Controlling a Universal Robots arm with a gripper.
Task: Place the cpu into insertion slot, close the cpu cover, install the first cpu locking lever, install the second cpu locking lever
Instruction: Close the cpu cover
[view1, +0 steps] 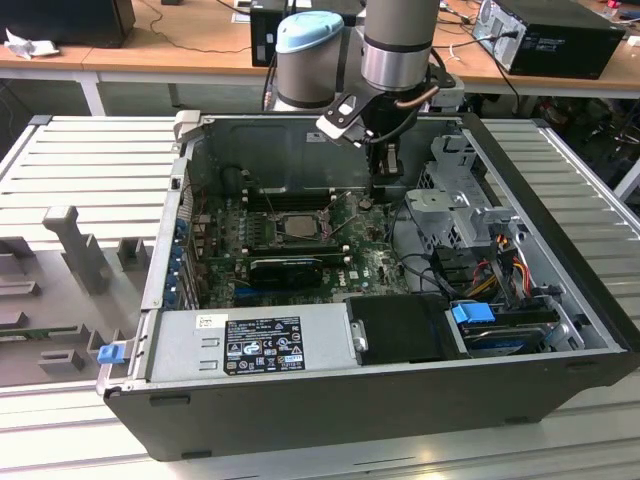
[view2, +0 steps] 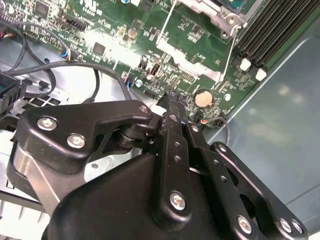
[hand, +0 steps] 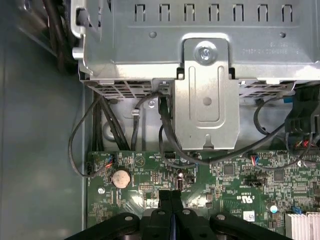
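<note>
In the exterior view the open computer case (view1: 560, 250) holds the green motherboard (view1: 370, 265). Near its middle is the insertion slot (view1: 272, 226), with the pale square cpu (view1: 300, 226) lying in it and the metal cpu cover (view1: 325, 228) framing it. I cannot tell how the locking levers stand. My gripper (view1: 380, 192) hangs low over the board to the exterior view's right of the slot, apart from it. Its fingertips (hand: 171, 197) are pressed together and shut, with nothing seen between them, just above the board beside a coin battery (hand: 120, 178). A corner of the slot's frame (view2: 220, 12) shows in the second wrist view.
A metal drive cage (hand: 205, 100) with black cables (hand: 100, 130) stands close beside the gripper. The power supply (view1: 260, 340) fills the case's near side. Memory slots (view2: 270, 25) run beside the socket. A black card (view1: 285, 268) lies just in front of the socket.
</note>
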